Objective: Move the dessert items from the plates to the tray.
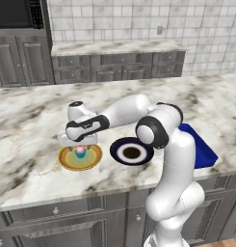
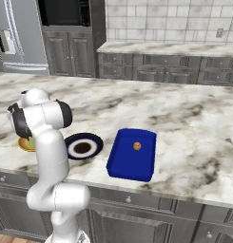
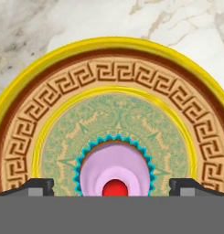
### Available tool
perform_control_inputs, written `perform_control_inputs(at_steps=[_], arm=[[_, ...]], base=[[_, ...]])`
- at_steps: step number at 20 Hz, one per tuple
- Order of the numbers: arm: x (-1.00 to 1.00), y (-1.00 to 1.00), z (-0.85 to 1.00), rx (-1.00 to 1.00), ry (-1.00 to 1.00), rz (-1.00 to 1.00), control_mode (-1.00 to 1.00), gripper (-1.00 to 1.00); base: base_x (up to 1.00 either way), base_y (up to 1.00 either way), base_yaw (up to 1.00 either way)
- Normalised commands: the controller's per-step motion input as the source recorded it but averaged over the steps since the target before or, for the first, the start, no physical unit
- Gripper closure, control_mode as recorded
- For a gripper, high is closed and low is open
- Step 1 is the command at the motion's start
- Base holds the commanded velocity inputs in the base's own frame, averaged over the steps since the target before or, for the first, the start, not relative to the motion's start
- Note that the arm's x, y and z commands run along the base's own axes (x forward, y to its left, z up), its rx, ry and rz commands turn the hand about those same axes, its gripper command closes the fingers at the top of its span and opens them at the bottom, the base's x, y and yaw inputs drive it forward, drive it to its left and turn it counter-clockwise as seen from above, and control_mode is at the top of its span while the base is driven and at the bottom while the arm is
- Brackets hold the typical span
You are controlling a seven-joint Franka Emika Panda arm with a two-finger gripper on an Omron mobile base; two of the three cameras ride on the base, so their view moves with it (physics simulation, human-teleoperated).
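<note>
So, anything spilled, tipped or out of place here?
Nothing stands out. The pink cupcake sits upright on the yellow plate between the open gripper tips; the brown cupcake is upright in the blue tray.

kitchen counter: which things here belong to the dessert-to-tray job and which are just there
Part of the job:
- pink cupcake, on the yellow plate
- tan cupcake, already in the blue tray
- navy plate, nothing on it
- gripper, jaws open, above the pink cupcake

Just there:
- marble counter
- back cabinets
- tiled wall
</note>
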Motion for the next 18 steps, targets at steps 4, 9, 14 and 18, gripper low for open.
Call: perform_control_inputs(at_steps=[4, 9, 14, 18], arm=[[0.0, 0.0, -0.31, 0.0, 0.0, 0.0, -1.0, -1.0], [-0.05, 0.0, -0.29, 0.0, 0.0, 0.01, -1.0, 1.0], [-0.08, -0.01, -0.04, 0.0, 0.0, 0.0, -1.0, 1.0], [-0.18, -0.19, 0.0, 0.0, 0.0, 0.0, -1.0, 1.0]], base=[[0.0, 0.0, 0.0], [0.0, 0.0, 0.0], [0.0, 0.0, 0.0], [0.0, 0.0, 0.0]])
